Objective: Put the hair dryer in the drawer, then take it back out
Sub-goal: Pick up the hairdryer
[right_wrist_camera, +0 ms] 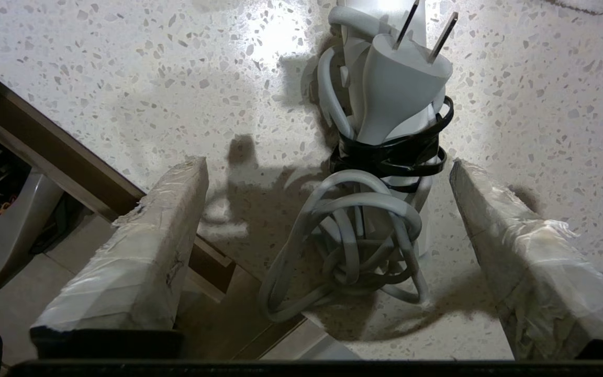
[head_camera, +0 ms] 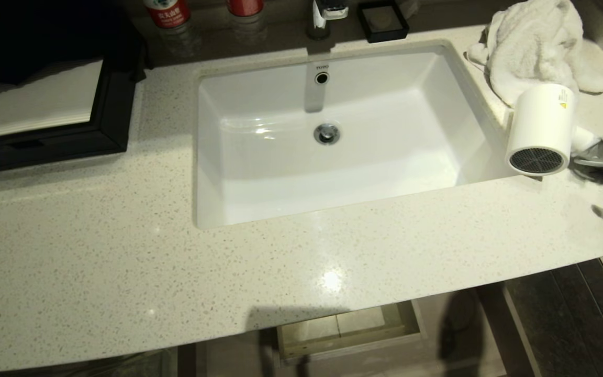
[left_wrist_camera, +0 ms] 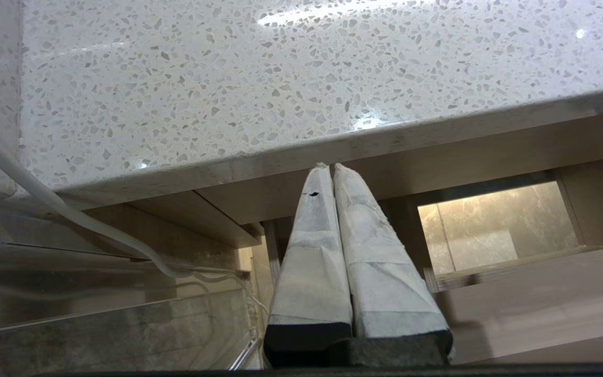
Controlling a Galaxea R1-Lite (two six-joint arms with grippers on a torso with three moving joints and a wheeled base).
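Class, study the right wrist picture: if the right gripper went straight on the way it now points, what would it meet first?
Most likely the hair dryer's bundled cord, lying on the countertop between the open fingers of the right gripper, with the plug just beyond. Depth is unclear, so the fingers might reach the countertop first.

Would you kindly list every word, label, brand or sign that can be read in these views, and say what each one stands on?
"TOTO": small grey brand mark on the back wall of the sink, just above the overflow hole.
Yellow warning triangle on the hair dryer: a sign only; its print is too small to read.
Red labels on the two bottles: white characters, too blurred to read.
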